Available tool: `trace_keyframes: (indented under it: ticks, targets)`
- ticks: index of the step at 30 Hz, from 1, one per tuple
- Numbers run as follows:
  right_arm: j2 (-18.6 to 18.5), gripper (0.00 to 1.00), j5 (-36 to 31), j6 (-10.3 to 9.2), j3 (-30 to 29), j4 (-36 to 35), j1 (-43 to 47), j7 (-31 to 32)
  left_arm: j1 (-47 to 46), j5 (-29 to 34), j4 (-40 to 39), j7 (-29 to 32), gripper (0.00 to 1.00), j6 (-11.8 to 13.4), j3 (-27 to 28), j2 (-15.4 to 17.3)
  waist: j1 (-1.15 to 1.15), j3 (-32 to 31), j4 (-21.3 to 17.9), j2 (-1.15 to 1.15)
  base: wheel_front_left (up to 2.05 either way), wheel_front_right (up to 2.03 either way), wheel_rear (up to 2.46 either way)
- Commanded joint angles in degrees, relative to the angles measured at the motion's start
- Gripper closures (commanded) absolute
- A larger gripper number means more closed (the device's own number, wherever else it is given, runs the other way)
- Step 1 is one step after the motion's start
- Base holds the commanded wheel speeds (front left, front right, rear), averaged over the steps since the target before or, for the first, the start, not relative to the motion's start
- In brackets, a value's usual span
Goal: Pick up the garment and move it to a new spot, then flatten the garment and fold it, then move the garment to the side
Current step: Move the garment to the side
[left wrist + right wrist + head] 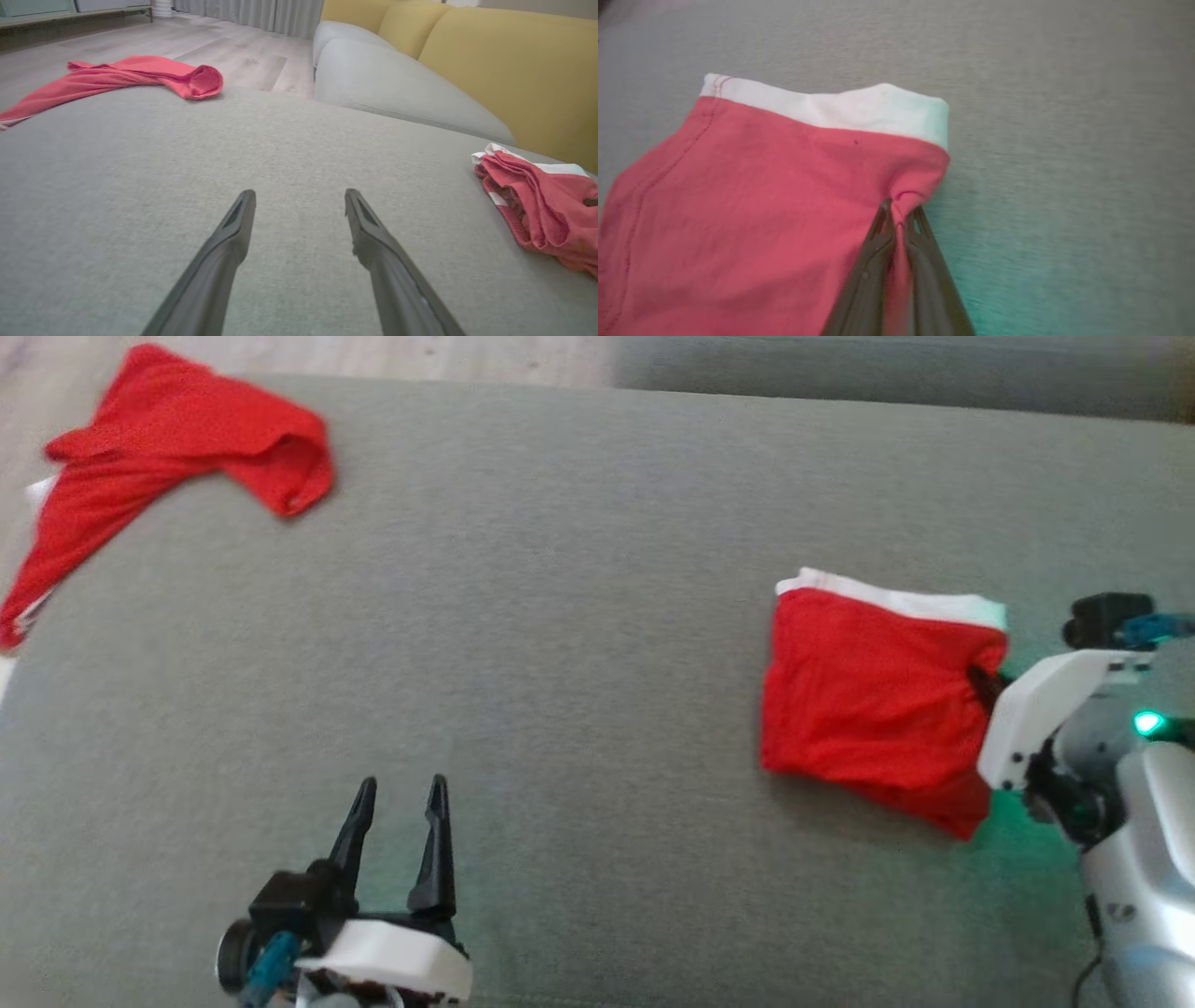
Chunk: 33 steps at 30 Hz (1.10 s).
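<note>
Evidently light, limp and apt to unfold, the folded garment [868,709] lay at the right side of the grey cushion [560,644], its outer edge pinched in the clamped right gripper [900,212], the left gripper [401,793] spread and empty.

Ends each arm in two long, black, tapering fingers [224,252], left tool [401,786] and right tool [902,207] alike, set in a rounded white shell [392,961] with a black camera block [285,896] and a teal plug [271,961] beside it. Wears a silver-grey forearm [1153,859] on the right, with small dark screws in the white casing, a glowing green lamp [1146,722] and a thin black cable [1088,971] below.
</note>
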Motion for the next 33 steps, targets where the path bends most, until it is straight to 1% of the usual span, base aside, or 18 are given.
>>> trace_keyframes:
  ticks: [1, 2, 3, 8, 12, 16, 20, 24, 33]
  targets:
    - [-1.82, 1.00, 0.41, 0.43, 0.87, -2.71, -2.64, -0.89, -3.25, 0.73, -2.22, -0.24, 0.00, -0.16, 1.33, 0.14, 0.00, 0.44, -3.58, 0.00, 0.00, 0.00, 0.00]
    - [-2.32, 1.00, 0.46, 0.43, 0.88, -3.15, -2.86, -0.98, -3.54, 0.87, -2.58, -0.07, 0.00, -0.11, 1.22, 0.17, 0.00, 0.75, -5.01, 0.00, 0.00, 0.00, 0.00]
    - [-3.50, 1.00, 0.45, 0.43, 0.63, -4.09, -3.35, -1.11, -4.34, 1.36, -3.29, 0.39, 0.00, -0.04, 0.84, 0.29, 0.00, 1.57, -7.65, 0.00, 0.00, 0.00, 0.00]
    - [-5.64, 1.00, 0.66, 0.43, -0.04, -6.45, -5.13, -1.47, -6.60, 2.70, -4.97, 1.85, 0.00, 0.13, -0.04, 0.84, 0.00, 4.50, -14.11, 0.00, 0.00, 0.00, 0.00]
    - [-6.23, 1.00, 0.41, 0.43, -0.65, -7.49, -6.58, -1.97, -8.34, 3.57, -5.90, 2.96, 0.00, 0.13, -0.58, 1.32, 0.00, 6.78, -18.27, 0.00, 0.00, 0.00, 0.00]
    - [-5.69, 1.00, -0.36, 0.43, -0.12, -7.38, -8.28, -3.07, -9.58, 4.22, -6.43, 3.95, 0.00, 0.08, -1.04, 1.87, 0.00, 8.73, -20.89, 0.00, 0.00, 0.00, 0.00]
    - [-5.63, 1.00, -1.06, 0.43, 1.22, -6.65, -10.52, -4.63, -10.26, 4.60, -6.91, 4.48, 0.00, 0.24, -1.13, 2.30, 0.00, 10.04, -21.55, 0.00, 0.00, 0.00, 0.00]
    - [-7.42, 1.00, -2.43, 0.43, 2.92, -4.30, -14.32, -6.03, -11.20, 5.13, -7.75, 5.23, 0.00, 0.58, -1.07, 3.06, 0.00, 11.82, -20.76, 0.00, 0.00, 0.00, 0.00]
    - [-14.11, 1.00, -5.05, 0.43, 0.59, 2.08, -22.14, -9.24, -11.89, 5.74, -10.23, 6.02, 0.00, 2.05, -0.17, 4.62, 0.00, 15.30, -16.82, 0.00, 0.00, 0.00, 0.00]
